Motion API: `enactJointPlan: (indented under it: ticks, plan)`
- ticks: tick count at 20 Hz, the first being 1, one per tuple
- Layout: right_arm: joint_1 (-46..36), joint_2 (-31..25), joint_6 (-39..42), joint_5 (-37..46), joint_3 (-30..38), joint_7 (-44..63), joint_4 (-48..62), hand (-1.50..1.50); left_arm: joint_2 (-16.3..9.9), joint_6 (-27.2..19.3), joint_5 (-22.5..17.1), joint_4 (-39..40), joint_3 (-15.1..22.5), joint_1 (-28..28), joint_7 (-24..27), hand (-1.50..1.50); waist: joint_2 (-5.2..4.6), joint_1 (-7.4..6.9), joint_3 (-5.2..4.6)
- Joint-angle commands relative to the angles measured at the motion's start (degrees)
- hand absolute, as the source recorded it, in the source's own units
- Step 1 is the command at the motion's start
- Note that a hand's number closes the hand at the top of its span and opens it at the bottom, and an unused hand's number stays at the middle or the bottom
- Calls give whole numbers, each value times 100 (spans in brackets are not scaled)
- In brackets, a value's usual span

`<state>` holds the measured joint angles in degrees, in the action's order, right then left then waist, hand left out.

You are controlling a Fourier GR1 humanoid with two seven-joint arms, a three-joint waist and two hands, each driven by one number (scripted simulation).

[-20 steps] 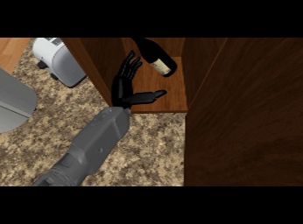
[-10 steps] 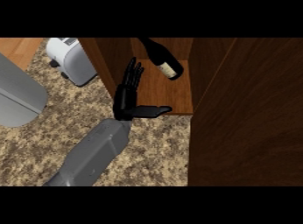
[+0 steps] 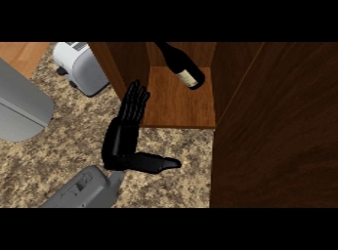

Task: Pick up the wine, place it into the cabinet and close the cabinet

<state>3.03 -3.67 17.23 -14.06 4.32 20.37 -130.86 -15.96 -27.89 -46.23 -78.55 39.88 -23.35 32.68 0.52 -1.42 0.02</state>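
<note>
Your wine bottle (image 3: 180, 66) already lies on the cabinet shelf (image 3: 179, 105), at about 12 o'clock in the head view, base end toward the front, tilted toward 5 o'clock. The one hand in view (image 3: 125, 134) reads as the left, though you can't be certain; its fingers (image 3: 134, 102) are straight and together, holding nothing, the thumb stuck out toward 3 o'clock. The fingertips sit at the cabinet's left side panel (image 3: 125, 63), right by the shelf's front edge. The dark door (image 3: 284, 127) stands open at 3 o'clock.

Watch these risks, as I judge them:
- Swing the door while the hand is at the opening and you'll trap the fingers.
- The bottle could roll forward and block the door.
- Pulling back wide could clip the toaster (image 3: 84, 68) at 10 o'clock on the desk (image 3: 35, 166).
</note>
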Motion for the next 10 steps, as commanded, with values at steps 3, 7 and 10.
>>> enactJointPlan:
  ticks: [3,7,10]
  plan:
    - [346,143,-26,80,-229,51,-377,-150,-626,-560,361,-1916,-92,748,-765,-150,-32,120,0]
    - [44,-159,226,-40,-66,63,-143,150,-805,-822,584,-2878,20,1291,-1057,-150,-40,121,0]
    - [189,-295,533,568,-438,-94,-143,150,-1245,-831,705,-3481,79,1923,-818,-150,-30,72,0]
